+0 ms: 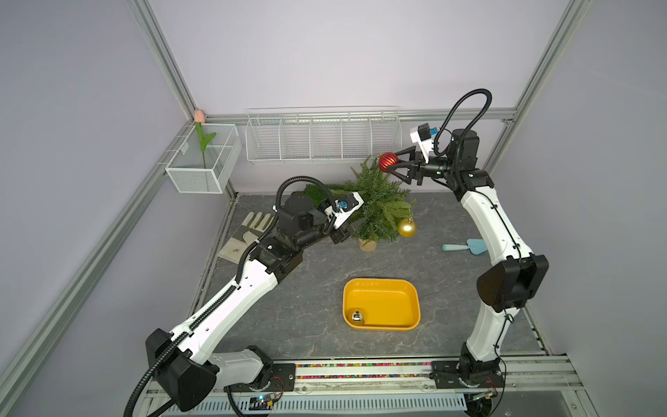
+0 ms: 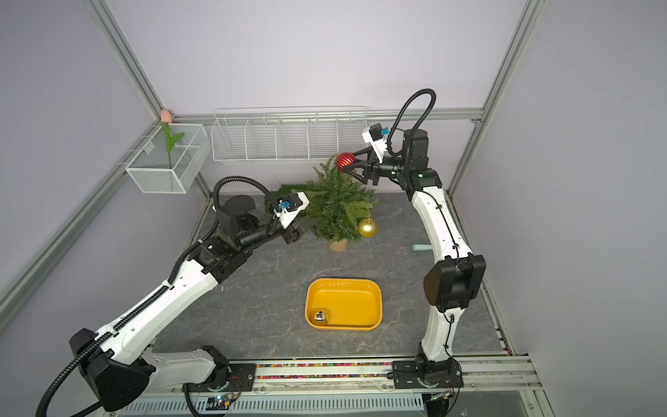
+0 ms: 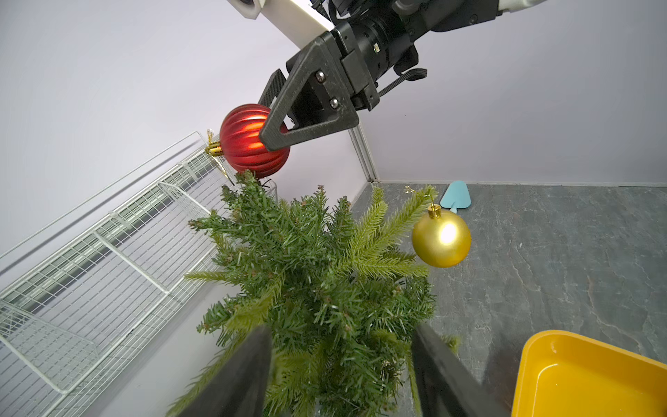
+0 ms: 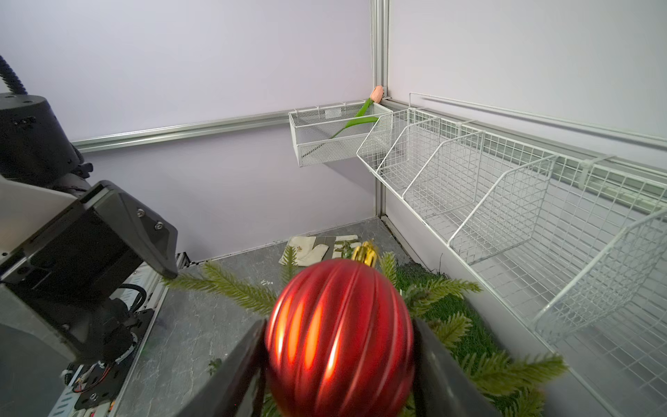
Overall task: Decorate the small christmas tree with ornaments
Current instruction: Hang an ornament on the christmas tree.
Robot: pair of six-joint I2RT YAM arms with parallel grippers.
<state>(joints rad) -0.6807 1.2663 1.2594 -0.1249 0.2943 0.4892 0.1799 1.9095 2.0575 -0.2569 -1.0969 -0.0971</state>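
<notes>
While the right gripper (image 1: 394,163) clamps the ribbed red ornament (image 1: 387,161) between both fingers, its gold cap points away from them, just above the tip of the small christmas tree (image 1: 379,205). Dark needles and paler fern-like tips fill the gap between the half-spread fingers of the left gripper (image 3: 343,330); whether they squeeze the branches cannot be told. Beyond those fingers a smooth gold ornament (image 3: 441,238) hangs from a pale tip. The mirror-silver ornament (image 1: 357,316) lies in a yellow tray (image 1: 411,301), well apart from both.
</notes>
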